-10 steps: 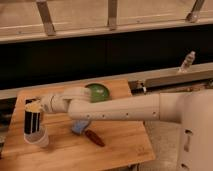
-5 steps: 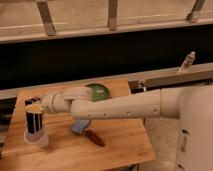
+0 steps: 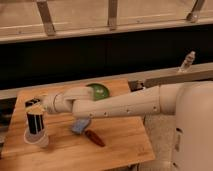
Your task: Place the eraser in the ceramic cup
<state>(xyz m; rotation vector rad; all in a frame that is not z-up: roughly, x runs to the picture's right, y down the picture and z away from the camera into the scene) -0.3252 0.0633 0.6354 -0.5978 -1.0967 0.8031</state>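
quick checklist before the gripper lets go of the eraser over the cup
1. Eraser upright, lower end inside the ceramic cup: ok.
2. Gripper directly above the cup, at the eraser's top: ok.
3. Whether its grip has released: cannot tell.
4. Cup upright on the wooden table: ok.
5. Cup set back from the table's edges: not ok, it stands near the left front corner.
6. Blue-grey pad and green bowl apart from the cup: ok.

A wooden table [image 3: 120, 142] stands before a long dark wall panel [image 3: 100, 55]. Above the panel runs a pale ledge with metal brackets [image 3: 113, 14], evenly lit. The gripper [image 3: 34, 104] is over the table's left end.
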